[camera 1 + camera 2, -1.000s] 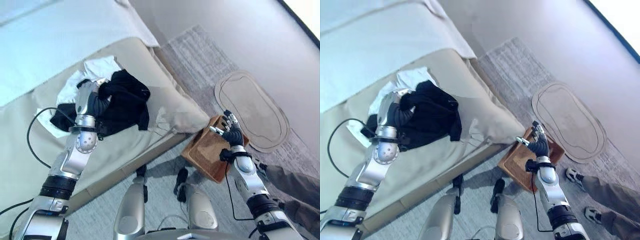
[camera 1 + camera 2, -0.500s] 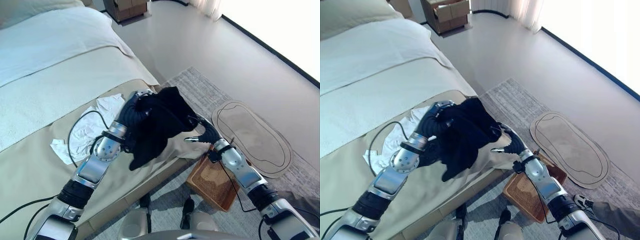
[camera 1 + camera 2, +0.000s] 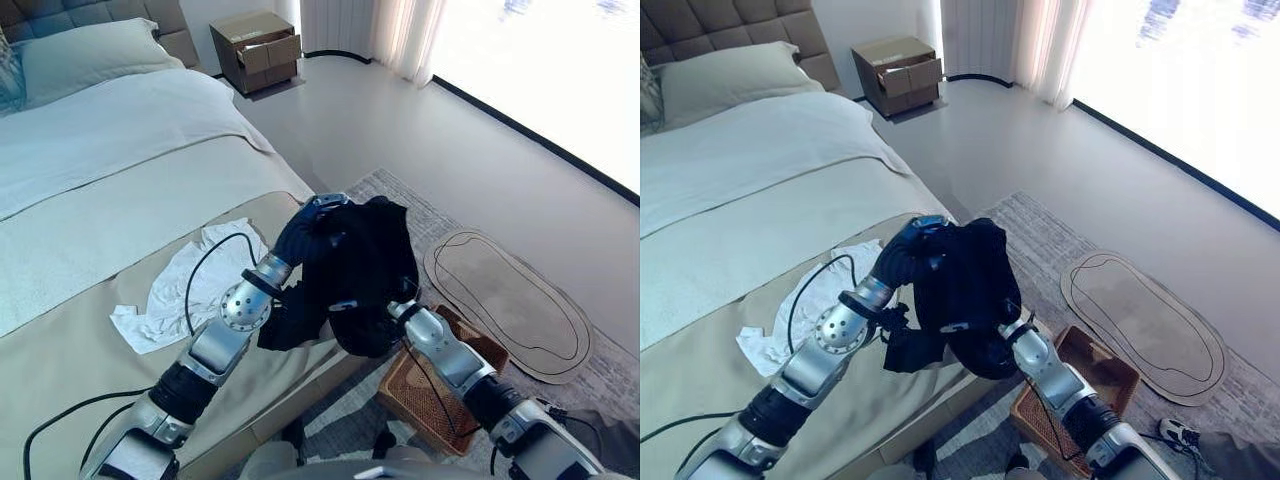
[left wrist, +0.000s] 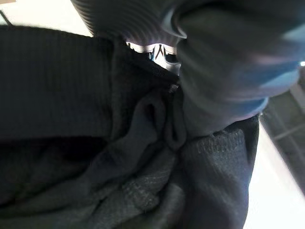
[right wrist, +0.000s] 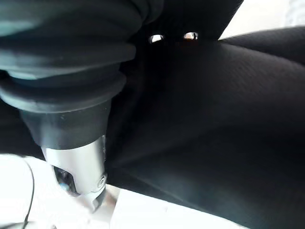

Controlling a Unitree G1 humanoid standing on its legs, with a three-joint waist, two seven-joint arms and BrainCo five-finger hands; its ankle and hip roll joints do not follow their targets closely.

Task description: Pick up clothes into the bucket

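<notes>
left hand (image 3: 312, 228): clutching black garment (image 3: 365, 275) over bed (image 3: 120, 150) edge | right hand (image 3: 1012, 333): under cloth, grip unclear | risk: dangling cloth misses basket (image 3: 435, 385), lands on rug (image 3: 400, 205)

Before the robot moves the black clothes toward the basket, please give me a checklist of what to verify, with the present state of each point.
1. Black garment lifted off the bed: ok, it hangs in the air past the bed's edge.
2. Left hand holds the garment: ok, the cloth is bunched round it at the top.
3. Right hand grip: cannot tell, its fingers are hidden in the cloth.
4. Wicker basket reachable: ok, it stands on the rug below and to the right of the garment.
5. Garment directly over the basket: not ok, it hangs beside it, nearer the bed.
6. All clothes collected: not ok, a white garment lies on the bed.
</notes>
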